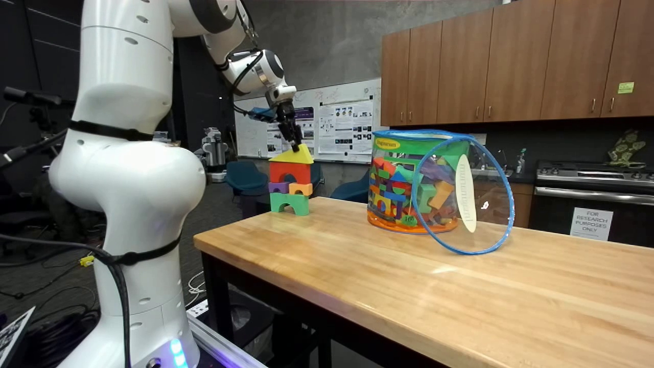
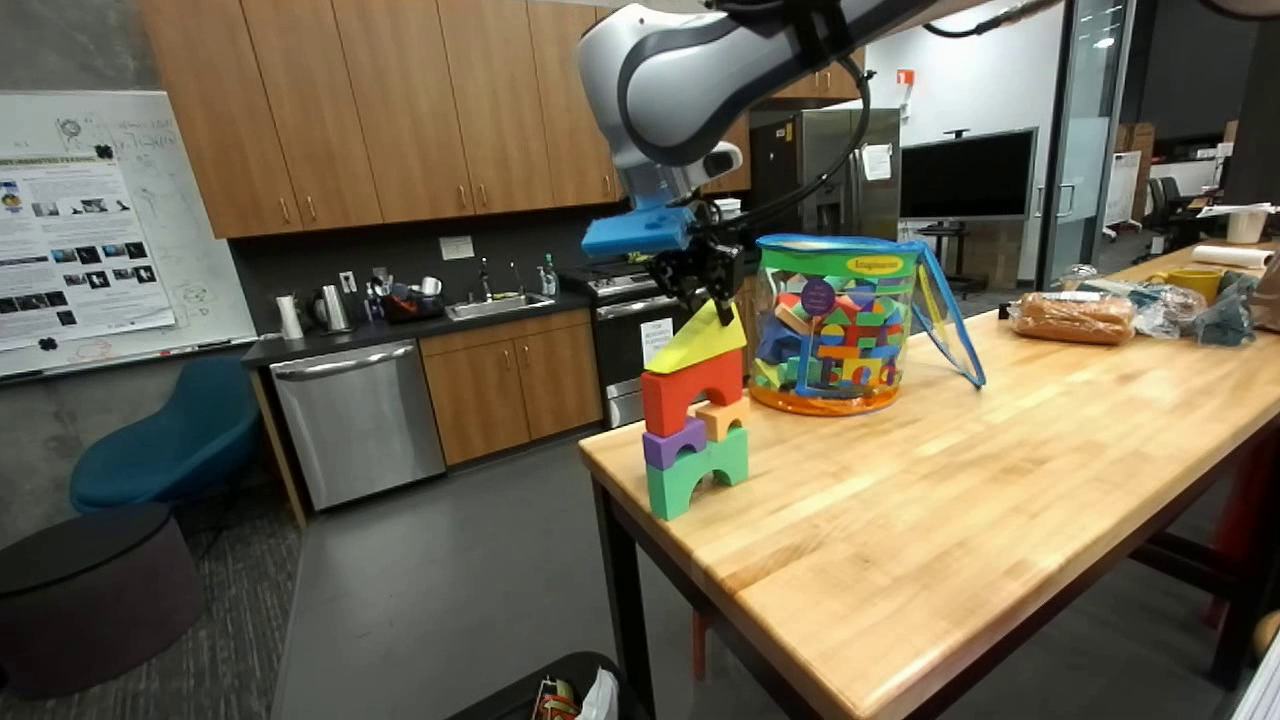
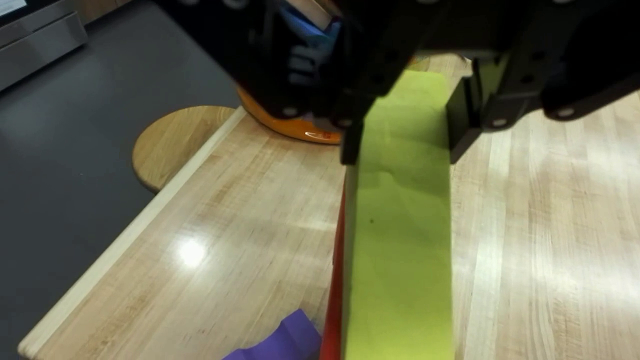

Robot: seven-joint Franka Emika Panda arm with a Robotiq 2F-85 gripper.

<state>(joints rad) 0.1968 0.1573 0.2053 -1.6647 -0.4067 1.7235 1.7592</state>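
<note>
One smooth yellow wedge point(image 3: 402, 250) | tool point(image 3: 404, 152) pinching its flat sides | red arch point(image 2: 672, 395) beneath, probably foam

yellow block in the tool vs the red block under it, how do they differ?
Shape: the yellow block is a wedge with sloping top faces; the red block is flat-topped with an arch cut into its underside.
Position: yellow is the topmost piece; red sits directly beneath it.
Grip: yellow is pinched by the tool; red isn't.
Shared: similar length, and both are above the green arch block.
</note>
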